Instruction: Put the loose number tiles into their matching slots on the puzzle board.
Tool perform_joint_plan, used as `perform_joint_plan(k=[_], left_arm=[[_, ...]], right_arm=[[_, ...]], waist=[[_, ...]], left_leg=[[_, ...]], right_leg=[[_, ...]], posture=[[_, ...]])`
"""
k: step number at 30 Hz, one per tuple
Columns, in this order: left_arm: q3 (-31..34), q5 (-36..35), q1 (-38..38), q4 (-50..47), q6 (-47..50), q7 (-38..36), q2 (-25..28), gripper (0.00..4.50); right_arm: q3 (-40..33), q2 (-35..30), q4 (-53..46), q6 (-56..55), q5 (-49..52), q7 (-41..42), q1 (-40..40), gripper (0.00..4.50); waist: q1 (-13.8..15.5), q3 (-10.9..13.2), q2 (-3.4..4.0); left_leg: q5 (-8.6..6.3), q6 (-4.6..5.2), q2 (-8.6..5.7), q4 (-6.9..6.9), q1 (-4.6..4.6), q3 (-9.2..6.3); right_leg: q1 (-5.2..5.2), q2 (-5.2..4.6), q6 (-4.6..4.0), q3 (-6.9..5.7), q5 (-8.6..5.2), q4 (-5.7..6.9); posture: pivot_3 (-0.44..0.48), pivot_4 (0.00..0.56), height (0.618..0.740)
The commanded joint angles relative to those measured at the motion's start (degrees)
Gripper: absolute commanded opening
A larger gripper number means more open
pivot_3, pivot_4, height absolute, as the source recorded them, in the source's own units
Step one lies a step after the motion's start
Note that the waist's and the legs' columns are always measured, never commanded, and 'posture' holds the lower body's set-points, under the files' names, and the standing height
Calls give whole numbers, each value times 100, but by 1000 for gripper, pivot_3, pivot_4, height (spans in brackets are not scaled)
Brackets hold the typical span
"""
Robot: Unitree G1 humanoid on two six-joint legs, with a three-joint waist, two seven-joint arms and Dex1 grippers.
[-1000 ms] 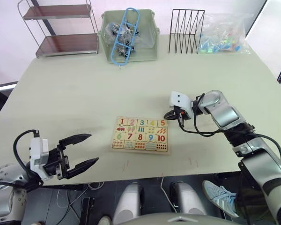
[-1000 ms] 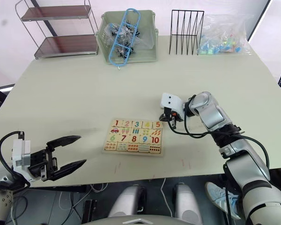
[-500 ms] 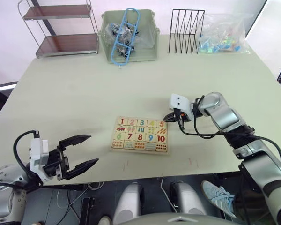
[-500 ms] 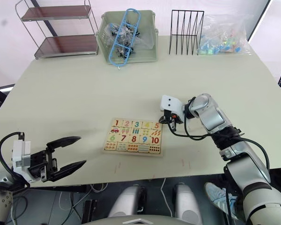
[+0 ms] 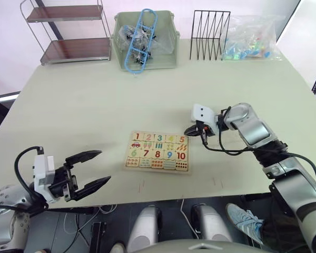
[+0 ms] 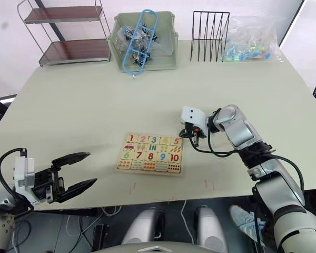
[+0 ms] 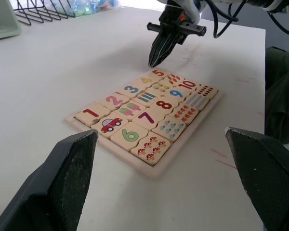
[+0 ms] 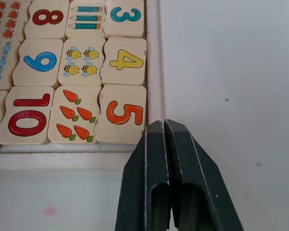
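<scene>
Lying flat on the pale table, the puzzle board sits near the table's front edge, slightly right of centre. Its top row reads 1 to 5 from the robot's left to right, every number tile seated in its slot; tile 5 occupies the board's far right corner, beside the carrot picture tile and next to tile 4. The lower rows carry numerals 6 to 10 with counting pictures and dots.

The right gripper hovers just off that far right corner, its two black fingers pressed together with nothing between them, the tips at the rim beside tile 5. In the left wrist view the same gripper points down at the table just beyond the board.

The left gripper is held low at the front left, well apart from the board, fingers spread wide and empty.

Along the far edge stand a two-tier shelf, a green bin, a black wire rack and a clear bag of colourful pieces.
</scene>
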Motion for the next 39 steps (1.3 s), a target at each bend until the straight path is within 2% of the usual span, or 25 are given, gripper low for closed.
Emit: perform_joint_plan(k=[1, 11, 14, 22, 23, 24, 25, 26, 27, 30, 31, 32, 39], left_arm=[[263, -110, 0, 111, -35, 70, -19, 4500], [615, -181, 119, 259, 77, 668, -275, 4500], [745, -325, 133, 269, 303, 920, -348, 4500], [881, -293, 206, 49, 800, 1766, -445, 4500], [872, -238, 226, 14, 811, 1853, -454, 4500], [825, -88, 257, -28, 868, 2072, -459, 4500], [773, 91, 290, -53, 884, 2262, -459, 4500], [730, 250, 315, -73, 839, 2390, -468, 4500], [711, 314, 336, -110, 823, 2461, -497, 4500], [686, 423, 405, -241, 848, 2715, -602, 4500], [680, 452, 418, -268, 856, 2774, -622, 4500], [666, 501, 434, -296, 850, 2844, -649, 4500], [543, 801, 407, -378, 743, 3257, -815, 4500]], right_arm=[[-434, -35, -393, 89, 286, -195, 50, 55], [-1629, -181, -1293, 256, 858, -1201, 908, 55], [-2020, -196, -1580, -60, 1061, -1459, 1388, 55], [-2863, -383, -2482, 87, 1770, -1740, 2989, 55], [-2943, -416, -2555, 79, 1820, -1771, 3149, 603], [-3103, -475, -2594, 19, 1880, -1796, 3368, 794], [-3254, -519, -2621, -45, 1913, -1846, 3566, 1340], [-3378, -564, -2653, -101, 1951, -1877, 3738, 1487], [-3515, -603, -2714, -151, 2022, -1882, 3939, 2356], [-3958, -609, -2934, -314, 2267, -1881, 4597, 3615], [-4031, -607, -2981, -347, 2334, -1871, 4727, 4274], [-4120, -589, -3019, -418, 2387, -1871, 4895, 4434], [-4501, -319, -3115, -970, 2656, -2012, 5762, 4434]], waist=[[-1, 0, 0], [19, -1, -2], [22, -2, -3], [25, -2, -4], [24, -4, -8], [22, -4, -8], [25, -4, -8], [34, -5, -9], [31, -5, -9], [40, -6, -12], [36, -9, -16], [35, -8, -15], [23, -10, -18]], left_leg=[[0, 0, 0, 0, 0, 0], [0, 0, -1, 1, 0, 0], [0, 0, -1, 1, 0, -4], [0, 0, 0, 3, 5, -1], [0, 0, 0, 3, 5, 0], [0, 0, 0, 3, 6, -1], [0, 1, -1, 4, 7, 4], [0, 1, -1, 5, 9, 4], [0, 1, -2, 5, 12, 3], [0, 1, -1, 5, 15, 8], [0, 1, 0, 5, 14, 4], [0, 1, 2, 5, 14, 5], [0, 1, 8, 5, 20, 13]], right_leg=[[0, 0, 1, 0, 1, 0], [2, -3, 0, 1, 0, 0], [5, -3, 2, -2, 0, -1], [9, 0, 3, 2, 0, 0], [10, 0, 2, 4, -1, 0], [12, 0, 2, 3, -1, 0], [11, 0, 2, 8, -1, 0], [13, 0, 2, 9, -1, 0], [16, 0, 2, 10, -1, 0], [16, 3, 2, 15, -2, 0], [17, 4, 2, 12, -3, 0], [17, 6, 2, 14, -3, 0], [18, 12, 4, 21, -4, 0]], posture=[[0, 150, 740], [0, 150, 740], [0, 150, 740], [0, 150, 740], [0, 150, 740], [0, 150, 740], [0, 150, 740], [0, 150, 740], [0, 150, 740], [0, 150, 740], [0, 150, 740], [0, 150, 740], [0, 150, 740]])
